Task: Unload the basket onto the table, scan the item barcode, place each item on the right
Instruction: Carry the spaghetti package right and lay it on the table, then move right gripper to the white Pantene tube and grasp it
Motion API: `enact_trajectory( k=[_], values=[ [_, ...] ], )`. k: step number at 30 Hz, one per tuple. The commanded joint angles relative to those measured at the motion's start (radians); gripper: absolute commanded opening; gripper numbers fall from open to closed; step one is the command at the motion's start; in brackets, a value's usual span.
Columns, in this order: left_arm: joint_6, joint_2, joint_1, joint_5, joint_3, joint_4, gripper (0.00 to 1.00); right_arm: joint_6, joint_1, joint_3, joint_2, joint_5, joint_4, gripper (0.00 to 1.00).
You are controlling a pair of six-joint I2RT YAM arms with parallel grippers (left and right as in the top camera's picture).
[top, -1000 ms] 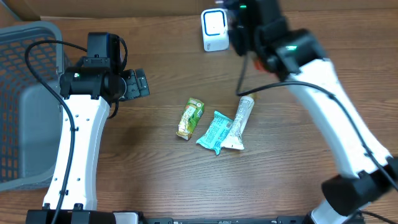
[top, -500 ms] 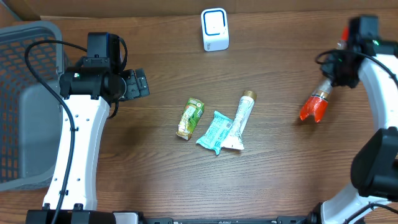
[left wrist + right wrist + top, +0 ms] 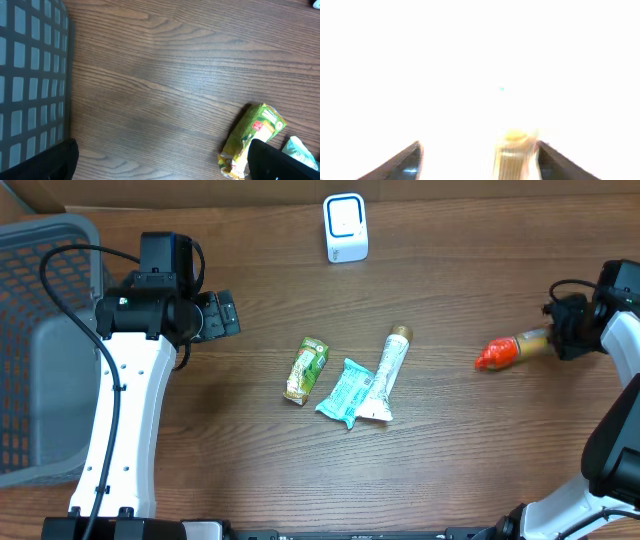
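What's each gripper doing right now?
Left gripper: open, holding nothing.
Right gripper: open; the middle of the red tube lies between its fingers, not gripped.

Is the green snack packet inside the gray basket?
No, the green snack packet lies on the wooden table, apart from the gray basket.

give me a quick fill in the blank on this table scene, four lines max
1. The grey basket stands on the ___ arm's side.
2. The green packet, teal packet and white tube form a group of ___ items.
3. The left gripper has its jaws ___.
4. The red-tipped tube has its middle between the fingers of the ___.
Missing: left; three; open; right gripper.
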Motion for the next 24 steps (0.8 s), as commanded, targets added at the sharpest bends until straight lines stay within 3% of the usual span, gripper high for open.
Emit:
enact_trajectory(
  k=[1, 12, 22, 24],
  values=[
    [-0.006, 0.003, -0.002, -0.01, -0.006, 0.002, 1.0, -0.142, 0.007, 0.07, -0.039, -0.105, 0.002, 0.98],
    [-0.006, 0.003, -0.002, -0.01, -0.006, 0.002, 1.0, -0.343, 0.073, 0.27, -0.064, -0.332, -0.256, 0.97],
    [-0.006, 0.003, -0.002, -0.01, -0.006, 0.002, 1.0, -0.434, 0.368, 0.19, -0.063, -0.307, -0.322, 1.0],
    [-0.006, 0.003, -0.002, -0.01, -0.006, 0.002, 1.0, -0.434, 0.44, 0.154, -0.063, -0.27, -0.312, 0.96]
  ],
)
